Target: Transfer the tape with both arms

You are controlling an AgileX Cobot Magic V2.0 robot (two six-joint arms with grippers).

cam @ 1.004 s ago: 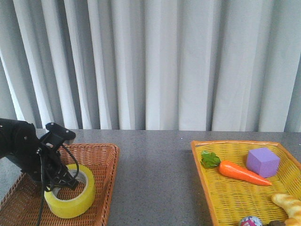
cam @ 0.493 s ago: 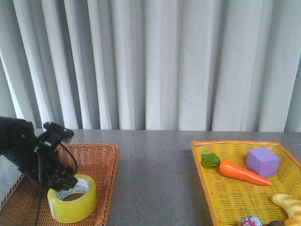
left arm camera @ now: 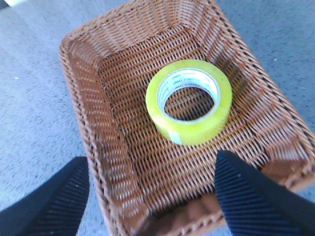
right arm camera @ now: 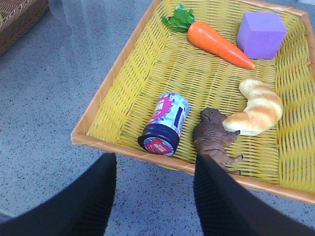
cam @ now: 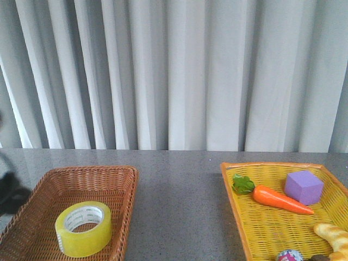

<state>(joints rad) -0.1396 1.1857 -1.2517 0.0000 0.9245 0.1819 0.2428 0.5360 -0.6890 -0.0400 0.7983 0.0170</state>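
Left wrist view: left gripper, jaws wide, should draw back from the tape; right gripper waits agape.

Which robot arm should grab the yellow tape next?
Neither arm; the tape is already put down. The left gripper hangs open right over the brown basket where the tape lies flat. The right gripper is in front of the yellow basket, far from it.

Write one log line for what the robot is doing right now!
tape: lying flat in brown basket | left gripper: open, empty, above basket | right gripper: part open, in front of yellow basket
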